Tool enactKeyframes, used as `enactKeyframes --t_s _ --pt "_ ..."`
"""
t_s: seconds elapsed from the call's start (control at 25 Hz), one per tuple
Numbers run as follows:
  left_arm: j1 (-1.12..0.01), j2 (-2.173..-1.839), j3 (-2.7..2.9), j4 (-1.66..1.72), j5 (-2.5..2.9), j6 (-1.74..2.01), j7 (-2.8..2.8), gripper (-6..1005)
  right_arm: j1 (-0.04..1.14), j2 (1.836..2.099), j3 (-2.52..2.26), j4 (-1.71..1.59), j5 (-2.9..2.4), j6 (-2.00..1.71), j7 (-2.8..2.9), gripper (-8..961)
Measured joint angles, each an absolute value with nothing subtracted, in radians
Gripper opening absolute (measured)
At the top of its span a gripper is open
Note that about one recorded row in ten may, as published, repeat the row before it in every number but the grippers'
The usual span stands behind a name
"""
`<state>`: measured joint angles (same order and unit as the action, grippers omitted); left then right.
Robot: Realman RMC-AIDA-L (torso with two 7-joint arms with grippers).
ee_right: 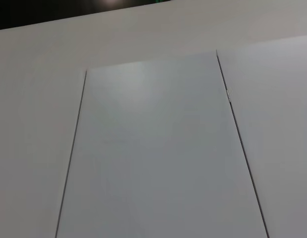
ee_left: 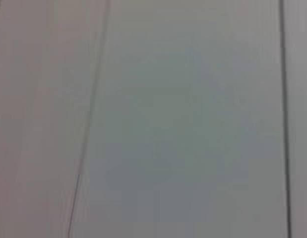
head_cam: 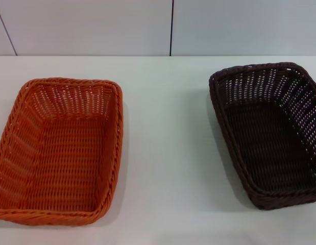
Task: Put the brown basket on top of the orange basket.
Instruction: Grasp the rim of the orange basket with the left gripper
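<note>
Head view shows the brown basket [head_cam: 267,135] at 3 o'clock on the white table [head_cam: 168,153], empty, well apart from the orange basket [head_cam: 58,150] at 9 o'clock. It looks light and fairly stiff, open weave giving purchase; the braided rim along a long side seems the best hold. Neither gripper appears in any view, so their opening cannot be told; wrist cameras face blank wall panels.
</note>
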<state>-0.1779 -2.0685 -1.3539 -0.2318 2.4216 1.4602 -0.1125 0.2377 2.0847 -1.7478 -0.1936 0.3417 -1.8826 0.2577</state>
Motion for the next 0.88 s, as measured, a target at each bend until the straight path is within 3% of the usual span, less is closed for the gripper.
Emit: enactKeyframes --t_s 0.28,0.36,0.4,0.44,0.6,0.88 --pt "-0.195 -2.029 -1.318 -0.282 2.492 1.38 -0.123 783 0.238 2.086 -1.749 -0.192 0.343 -1.875 0.263 822" --pt "-0.176 -1.998 -1.32 -0.365 2.551 1.316 -0.145 784 0.236 2.086 -1.749 -0.193 0.345 -1.877 0.263 822" --pt "-0.146 -1.963 -1.325 -0.48 2.601 1.202 -0.154 784 0.234 2.085 -1.749 -0.196 0.347 -1.88 0.264 822" --pt "-0.146 -1.963 -1.325 -0.48 2.601 1.202 -0.154 784 0.234 2.085 -1.749 -0.196 0.347 -1.88 0.264 822" --pt "-0.052 -1.91 -1.409 -0.836 2.744 0.815 -0.136 786 0.233 2.083 -1.747 -0.2 0.348 -1.881 0.264 822" --pt "0.051 -1.934 -1.527 -1.285 2.888 0.243 -0.124 788 0.228 2.083 -1.742 -0.201 0.348 -1.876 0.265 823"
